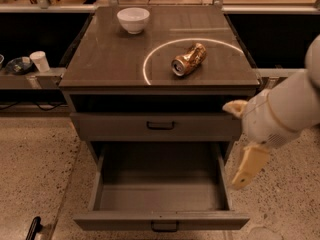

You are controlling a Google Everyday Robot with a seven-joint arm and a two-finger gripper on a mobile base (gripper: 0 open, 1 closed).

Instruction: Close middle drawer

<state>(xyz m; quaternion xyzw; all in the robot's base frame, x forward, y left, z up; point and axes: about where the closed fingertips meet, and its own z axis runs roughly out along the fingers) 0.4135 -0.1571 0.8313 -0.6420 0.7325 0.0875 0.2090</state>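
Starting with what's closest: the middle drawer (160, 196) is pulled way out of the cabinet (93, 151), its flat front the nearest bit of the cabinet. The small dark bar handle (165, 227) sits in the centre of that front. The box is deep and plain and I can see straight down onto its bare floor.

My gripper (233, 145) hangs just off the cabinet's right side, level with the open drawer's right wall and a little above it, not touching anything I can make out. The fingers (248, 165) are spread wide apart with nothing between them. One points down toward the drawer's right front corner, and the other pokes in toward the right end of the top drawer (200, 126). The pale arm runs away from the cabinet to the right.

That top drawer sits above the open one, with its own dark handle (160, 125) in the centre and a dark gap over it, under the tabletop (110, 59).

On the tabletop, a dented gold can (189, 59) lies on its side right of centre, inside a thin bright ring (148, 59). Further back, toward the cabinet's far left corner, there's a white bowl (133, 19), upright.

Off to the cabinet's left, a white cup (39, 61) stands on a low ledge.
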